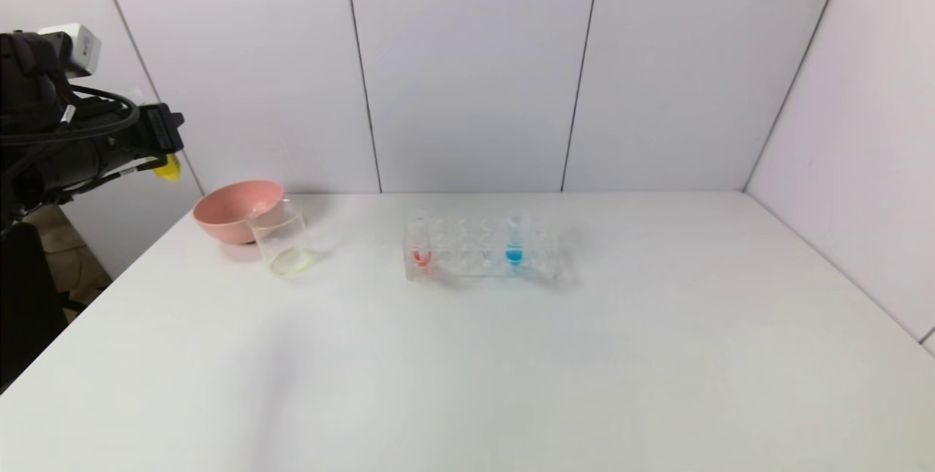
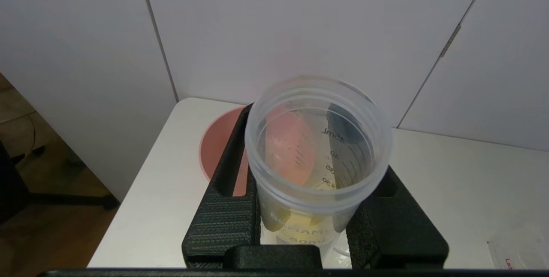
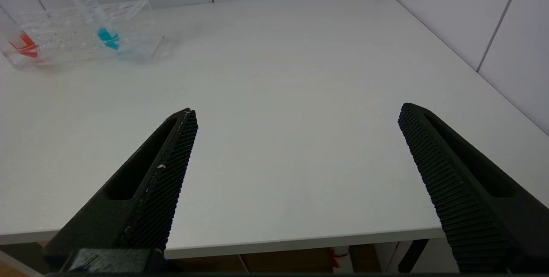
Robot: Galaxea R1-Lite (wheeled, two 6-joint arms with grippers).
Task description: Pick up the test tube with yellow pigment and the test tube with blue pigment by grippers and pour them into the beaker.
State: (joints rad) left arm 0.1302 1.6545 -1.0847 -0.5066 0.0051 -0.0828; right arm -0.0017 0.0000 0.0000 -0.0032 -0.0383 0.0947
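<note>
Head view: we see the left gripper (image 1: 166,158) raised off the table's left edge, beyond the white tabletop (image 1: 467,355), with a small yellow tip (image 1: 169,169) showing at its end. On the table near the back left sits the pink round bowl (image 1: 235,209), and touching its front right side the small clear glass beaker (image 1: 283,242), with a pale yellow film at its bottom. Toward the middle stands the clear multi-hole tube rack (image 1: 482,253), holding a slim clear tube with red-orange liquid (image 1: 421,249) at its left end and the slim clear test tube with blue pigment (image 1: 516,242) right of centre. The front half and the right side of the table are bare. The right gripper is not in this view.

Left wrist view: only here do we see the grip. The black ribbed fingers (image 2: 223,221) are pinched on the clear round test tube with yellow pigment (image 2: 317,157); we look into its open mouth, printed scale marks inside, yellow low down. The bowl lies behind it.

Right wrist view: the right gripper (image 3: 296,131) hovers at the table's near edge, its fingers spread wide with nothing between them. Rack, blue tube and red-orange tube are well apart from it, at the far side.
</note>
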